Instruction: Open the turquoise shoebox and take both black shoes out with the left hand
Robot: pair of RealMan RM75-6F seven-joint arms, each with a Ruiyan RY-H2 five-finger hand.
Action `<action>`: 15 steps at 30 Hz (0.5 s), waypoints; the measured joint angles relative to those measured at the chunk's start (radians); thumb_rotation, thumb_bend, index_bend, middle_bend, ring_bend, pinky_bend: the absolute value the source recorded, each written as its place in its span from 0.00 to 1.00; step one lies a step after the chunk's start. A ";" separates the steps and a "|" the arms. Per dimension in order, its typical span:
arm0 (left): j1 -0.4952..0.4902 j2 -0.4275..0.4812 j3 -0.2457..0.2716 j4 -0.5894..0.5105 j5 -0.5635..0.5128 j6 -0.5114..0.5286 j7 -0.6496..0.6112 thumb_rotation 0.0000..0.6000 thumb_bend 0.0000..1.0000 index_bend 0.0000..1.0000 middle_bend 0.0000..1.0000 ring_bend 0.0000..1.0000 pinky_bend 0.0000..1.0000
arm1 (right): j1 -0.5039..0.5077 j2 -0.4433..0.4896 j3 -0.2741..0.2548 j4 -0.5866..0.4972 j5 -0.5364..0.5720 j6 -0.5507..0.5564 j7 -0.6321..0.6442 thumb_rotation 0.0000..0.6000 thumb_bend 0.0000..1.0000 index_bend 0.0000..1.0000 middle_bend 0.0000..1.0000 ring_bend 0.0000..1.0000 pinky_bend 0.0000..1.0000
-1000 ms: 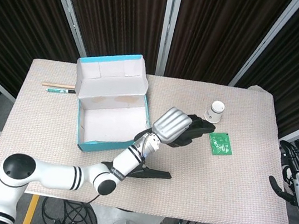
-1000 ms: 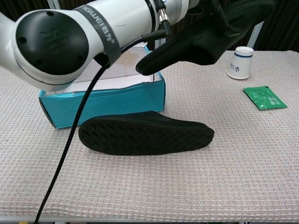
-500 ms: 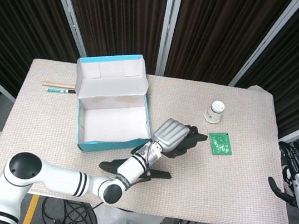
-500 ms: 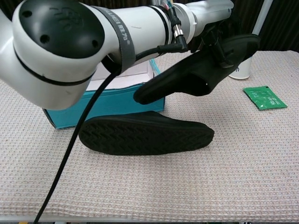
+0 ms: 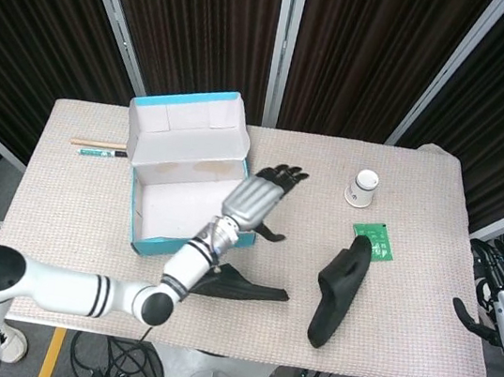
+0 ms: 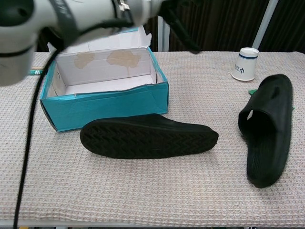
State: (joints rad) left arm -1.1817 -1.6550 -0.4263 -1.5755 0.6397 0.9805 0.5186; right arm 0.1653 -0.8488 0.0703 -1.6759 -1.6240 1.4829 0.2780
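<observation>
The turquoise shoebox stands open at the back left with its lid tipped up, and its white inside is bare. In the chest view its front wall faces me. One black shoe lies on its side in front of the box, sole toward me; my forearm partly covers this shoe in the head view. The second black shoe rests on the table right of centre, also visible at the right. My left hand hovers open, fingers spread, above the box's right edge. My right hand hangs empty off the table's right side.
A white paper cup stands at the back right, also in the chest view. A green packet lies just behind the second shoe. Pens lie left of the box. The table's front edge runs close to the first shoe.
My left hand let go of the second shoe, which now lies on the table at the right. The hand has drawn back left toward the box with its fingers spread.
</observation>
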 measured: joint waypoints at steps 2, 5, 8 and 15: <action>0.075 0.071 0.017 -0.033 0.044 0.042 -0.041 1.00 0.11 0.07 0.05 0.00 0.13 | 0.006 -0.007 -0.001 0.013 0.005 -0.013 0.011 1.00 0.24 0.00 0.10 0.00 0.03; 0.197 0.172 0.054 -0.057 0.111 0.108 -0.115 1.00 0.11 0.10 0.08 0.00 0.14 | 0.015 -0.021 -0.002 0.030 0.009 -0.031 0.022 1.00 0.24 0.01 0.10 0.00 0.03; 0.325 0.265 0.102 -0.058 0.170 0.167 -0.203 1.00 0.11 0.11 0.08 0.00 0.16 | 0.026 -0.037 -0.002 0.049 0.014 -0.052 0.035 1.00 0.24 0.02 0.10 0.00 0.03; 0.596 0.424 0.235 0.002 0.299 0.290 -0.408 1.00 0.11 0.13 0.09 0.00 0.16 | 0.053 -0.076 -0.004 0.084 0.012 -0.086 0.038 1.00 0.24 0.02 0.11 0.00 0.03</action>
State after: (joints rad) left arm -0.5854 -1.2306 -0.1910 -1.5734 0.9384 1.2706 0.1104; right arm 0.2185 -0.9252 0.0664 -1.5921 -1.6116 1.3966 0.3162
